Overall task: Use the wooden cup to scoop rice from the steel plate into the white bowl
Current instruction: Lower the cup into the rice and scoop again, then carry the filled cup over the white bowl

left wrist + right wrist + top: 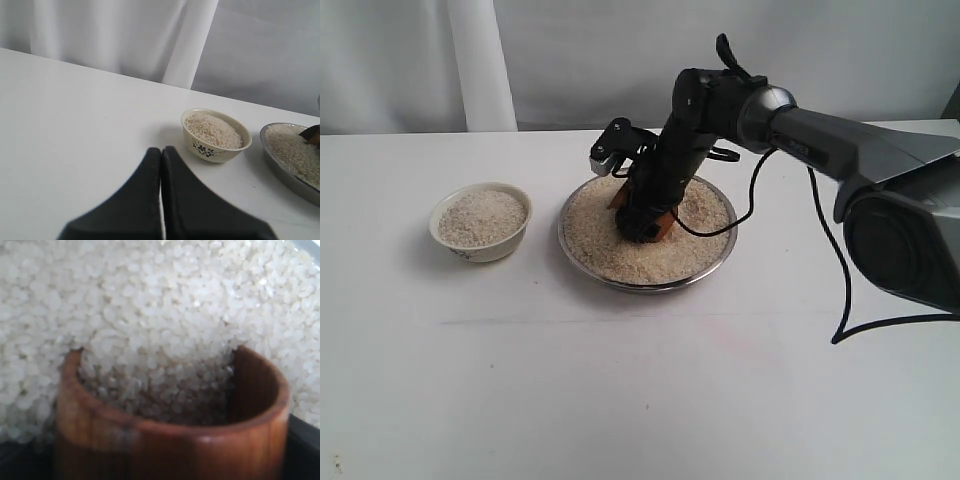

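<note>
The steel plate (650, 284) sits mid-table, heaped with rice (605, 245). My right gripper (642, 215) reaches down into it, shut on the wooden cup (665, 226). The right wrist view shows the cup (200, 450) tipped on its side, mouth pushed into the rice (150, 315), with grains spilling inside. The white bowl (485, 250) stands left of the plate, filled with rice (480, 218). In the left wrist view my left gripper (161, 155) is shut on nothing above bare table, short of the bowl (210, 149) and the plate (287, 176).
A white curtain (480, 60) hangs behind the table's far edge. The right arm's black cable (840, 270) trails over the table to the right of the plate. White tabletop (620, 400) stretches in front of both dishes.
</note>
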